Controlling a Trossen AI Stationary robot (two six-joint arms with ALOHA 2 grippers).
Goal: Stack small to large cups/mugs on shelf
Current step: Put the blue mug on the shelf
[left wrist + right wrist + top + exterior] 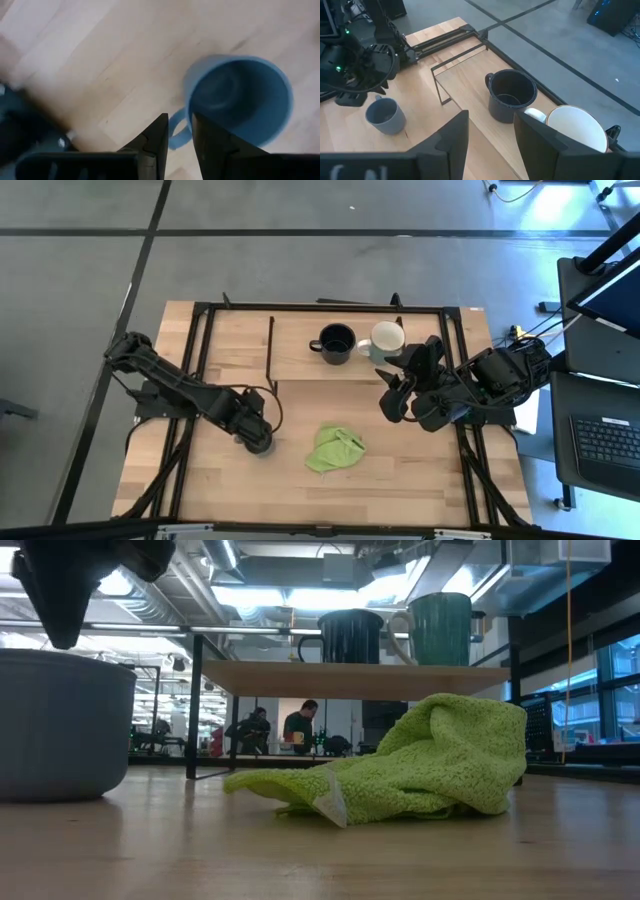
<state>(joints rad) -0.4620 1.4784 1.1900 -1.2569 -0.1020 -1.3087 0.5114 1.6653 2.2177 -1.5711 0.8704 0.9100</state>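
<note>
The small grey-blue mug [240,100] stands upright on the tabletop near the left front, also seen in the right wrist view [384,116]. My left gripper [181,142] hangs over it, open a little, with its fingers above either side of the handle [176,131]. The low view shows those fingers [60,610] just above the rim of the mug [60,730]. The black mug [336,343] and the green mug with a white inside [386,338] stand side by side on the shelf [295,350]. My right gripper [492,132] is open, hovering in front of the shelf's right end.
A crumpled lime-green cloth [335,448] lies on the tabletop between the two grippers, near the front. Black frame rails [200,360] run along the table's sides. People [300,725] show in the room far behind the table.
</note>
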